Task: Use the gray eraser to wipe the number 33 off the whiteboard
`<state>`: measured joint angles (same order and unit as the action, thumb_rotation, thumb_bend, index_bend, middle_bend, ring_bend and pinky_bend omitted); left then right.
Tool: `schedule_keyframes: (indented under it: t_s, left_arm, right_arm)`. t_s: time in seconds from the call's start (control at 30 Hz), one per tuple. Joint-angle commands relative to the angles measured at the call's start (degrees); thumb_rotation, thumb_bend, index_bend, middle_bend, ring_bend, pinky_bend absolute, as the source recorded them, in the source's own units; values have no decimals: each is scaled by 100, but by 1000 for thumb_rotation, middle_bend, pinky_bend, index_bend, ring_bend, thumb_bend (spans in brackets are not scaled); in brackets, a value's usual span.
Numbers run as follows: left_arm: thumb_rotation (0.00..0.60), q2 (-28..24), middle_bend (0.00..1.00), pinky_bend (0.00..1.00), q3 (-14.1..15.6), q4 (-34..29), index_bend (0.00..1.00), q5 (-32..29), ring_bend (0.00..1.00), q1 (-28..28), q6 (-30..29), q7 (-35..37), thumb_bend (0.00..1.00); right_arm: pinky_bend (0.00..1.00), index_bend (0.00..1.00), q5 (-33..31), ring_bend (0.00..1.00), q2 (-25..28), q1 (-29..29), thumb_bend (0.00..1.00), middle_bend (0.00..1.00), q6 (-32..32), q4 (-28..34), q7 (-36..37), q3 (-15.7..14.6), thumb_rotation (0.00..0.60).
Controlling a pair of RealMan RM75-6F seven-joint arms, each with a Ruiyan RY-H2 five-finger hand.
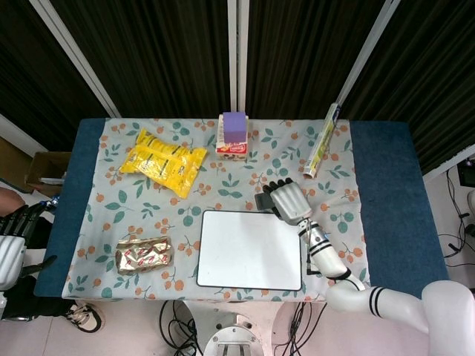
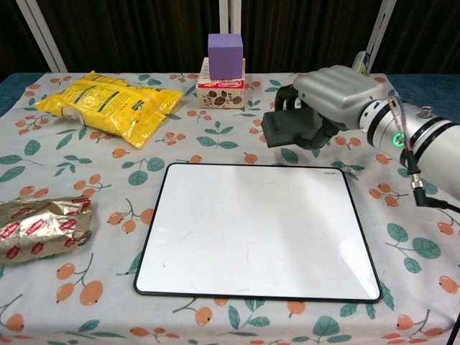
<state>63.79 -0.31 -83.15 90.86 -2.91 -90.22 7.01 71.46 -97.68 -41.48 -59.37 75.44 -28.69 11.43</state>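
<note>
Right hand (image 2: 332, 95) grips gray eraser (image 2: 286, 128), upper right, clear of whiteboard (image 2: 256, 230): board reads blank, wiping seemingly done. Left hand (image 1: 9, 252), frame edge, idle; fingers unclear.

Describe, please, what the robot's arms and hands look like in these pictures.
The right hand has a silver-grey ridged shell over black fingers. Its white arm carries black rings, a green light and a thin cable at the wrist. The left hand, at the head view's edge, looks alike.

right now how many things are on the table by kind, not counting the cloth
Whiteboard: 1
Gray eraser, held by the right hand: 1
Snack bags, yellow bag and foil bag: 2
Boxes, purple block on printed carton: 2
Wrap roll: 1
Total: 7
</note>
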Motion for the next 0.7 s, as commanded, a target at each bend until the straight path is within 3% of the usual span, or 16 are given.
schedule_keyframes:
  t_s: [0.03,0.33,0.7]
  left_arm:
    - [600,0,96,166,5,-27,89,13,74,4,-7,-29,58]
    - [600,71,96,166,5,-109,90,67,74,-60,67,-155,57]
    - [600,72,96,166,3,-269,90,77,74,-133,175,-357,57]
  right_arm:
    - [719,875,197,649,486,237,367,734,-307,414,224,-29,600]
    - [719,875,21,649,1513,807,366,734,-225,579,592,-457,600]
    - [715,834,-20,645,1330,987,347,720,262,-156,1357,-745,600]
